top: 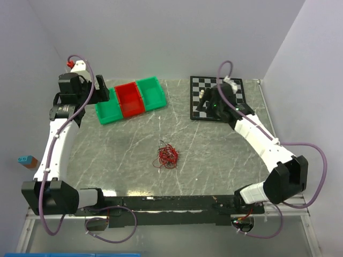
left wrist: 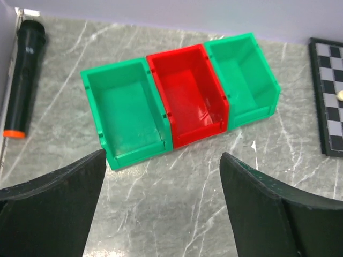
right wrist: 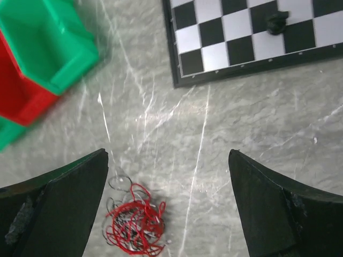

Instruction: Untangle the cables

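Observation:
The cables [top: 168,156] lie as one small tangled bunch of thin red, black and white wires on the grey table, near its middle. In the right wrist view the bunch [right wrist: 134,222] lies low, near the left finger. My right gripper [right wrist: 168,160] is open and empty, held above the table beside the chessboard; in the top view it [top: 206,101] is far right of the bunch. My left gripper [left wrist: 163,160] is open and empty, high at the far left [top: 104,95], looking down at the bins.
Three bins stand in a row at the back: green [left wrist: 126,118], red [left wrist: 187,96], green [left wrist: 241,77]. A chessboard [top: 217,99] with a piece lies at the back right. A black marker-like stick [left wrist: 24,75] lies by the left wall.

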Available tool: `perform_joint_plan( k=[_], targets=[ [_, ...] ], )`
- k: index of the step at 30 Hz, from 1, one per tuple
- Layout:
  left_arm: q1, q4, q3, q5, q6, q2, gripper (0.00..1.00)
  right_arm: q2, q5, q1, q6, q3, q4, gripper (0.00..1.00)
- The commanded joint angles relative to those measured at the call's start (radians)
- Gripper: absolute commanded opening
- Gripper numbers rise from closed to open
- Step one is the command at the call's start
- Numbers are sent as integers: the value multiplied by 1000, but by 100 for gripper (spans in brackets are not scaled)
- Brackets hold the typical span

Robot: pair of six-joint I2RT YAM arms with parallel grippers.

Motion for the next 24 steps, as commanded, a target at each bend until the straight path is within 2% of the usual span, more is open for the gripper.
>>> perform_joint_plan(
  k=[1,2,4,5,6,8,13,18,24],
  targets=[
    [4,-28,18,-60,-57,64,95,-12,220,129,-57,79,-35,100],
    [5,-28,26,-65,-61,82,99,-17,183,127,-62,52,13,100],
    [4,-16,24,-91,-64,134,97,-37,94,107,-37,12,94,100],
    [-7,-9,43,-182,-86,160,97,-48,36,93,-31,-11,138,100],
    [-10,-34,67,-201,-87,194,97,-58,-37,75,-19,-37,181,100],
    [-10,-46,101,-238,-107,243,97,-55,-115,52,12,-56,203,100],
    [-22,1,133,-218,-156,317,97,-29,70,109,-17,4,119,100],
    [-96,27,187,-257,-169,444,97,-65,114,126,-9,-43,149,100],
    [-128,64,257,-327,-175,622,98,-92,215,196,-75,-76,174,97]
  ],
)
